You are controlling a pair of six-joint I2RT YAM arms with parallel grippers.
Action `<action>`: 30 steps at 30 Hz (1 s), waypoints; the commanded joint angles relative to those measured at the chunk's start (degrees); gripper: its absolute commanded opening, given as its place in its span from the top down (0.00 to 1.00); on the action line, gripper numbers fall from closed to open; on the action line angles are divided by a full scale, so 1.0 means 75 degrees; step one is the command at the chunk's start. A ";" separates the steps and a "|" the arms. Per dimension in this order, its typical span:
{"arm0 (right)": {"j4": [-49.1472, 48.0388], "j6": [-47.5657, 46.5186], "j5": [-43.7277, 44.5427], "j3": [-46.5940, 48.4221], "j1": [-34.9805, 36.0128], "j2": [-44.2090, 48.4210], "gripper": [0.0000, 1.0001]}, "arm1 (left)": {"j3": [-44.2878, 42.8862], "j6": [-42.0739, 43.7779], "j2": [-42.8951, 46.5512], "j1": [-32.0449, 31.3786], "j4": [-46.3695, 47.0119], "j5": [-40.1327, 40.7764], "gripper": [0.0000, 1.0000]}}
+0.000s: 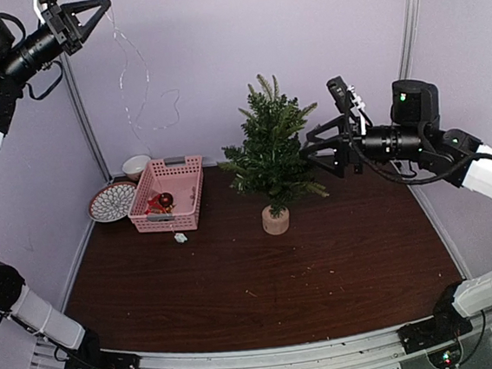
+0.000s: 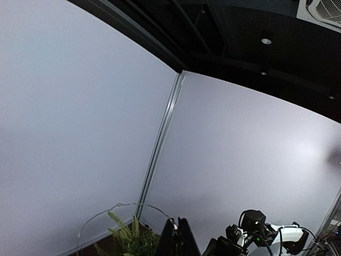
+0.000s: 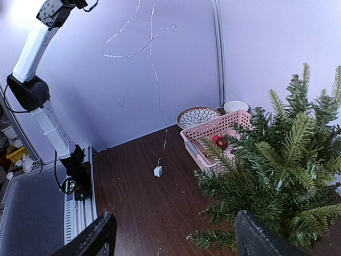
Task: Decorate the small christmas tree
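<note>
The small christmas tree (image 1: 270, 147) stands on its pale stump (image 1: 276, 221) at the back middle of the table. My left gripper (image 1: 105, 6) is raised high at the top left, shut on a thin wire light string (image 1: 143, 81). The string hangs down to a small white box (image 1: 181, 238) on the table. In the left wrist view the fingers (image 2: 173, 240) pinch the wire (image 2: 117, 205) above the tree top (image 2: 125, 237). My right gripper (image 1: 308, 154) is open and empty at the tree's right side. In the right wrist view (image 3: 176, 242) the tree (image 3: 277, 170) fills the right.
A pink basket (image 1: 169, 179) holding a red ornament (image 1: 165, 199) stands left of the tree. A patterned plate (image 1: 111, 202) and a white bowl (image 1: 136, 166) sit at the back left. The right wrist view shows the basket (image 3: 205, 130) and the white box (image 3: 157, 171).
</note>
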State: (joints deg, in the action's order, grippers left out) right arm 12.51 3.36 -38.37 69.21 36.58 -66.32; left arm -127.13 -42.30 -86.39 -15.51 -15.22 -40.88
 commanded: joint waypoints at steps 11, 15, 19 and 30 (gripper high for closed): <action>0.0202 -0.1038 0.0076 0.0286 0.1062 -0.0253 0.26 | 0.3301 0.0209 0.1315 -0.1196 0.1022 -0.0388 1.00; -0.0447 -0.0691 0.0066 -0.0322 0.1108 -0.0033 0.28 | 0.4023 0.0047 0.1448 -0.1301 0.1823 -0.1018 1.00; -0.0823 -0.0182 0.0327 -0.0774 0.1105 0.0240 0.31 | 0.4906 -0.0065 0.1695 -0.1368 0.2671 -0.1269 1.00; -0.2283 0.2717 0.0709 -0.2101 0.1133 0.0236 0.42 | 0.6884 0.0254 0.2127 -0.2060 0.3578 -0.1105 1.00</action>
State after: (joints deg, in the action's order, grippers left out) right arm 3.31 12.80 -35.31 58.19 44.66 -65.78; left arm -77.43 -42.39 -72.10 -28.93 6.33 -48.86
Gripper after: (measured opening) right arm 0.583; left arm 0.009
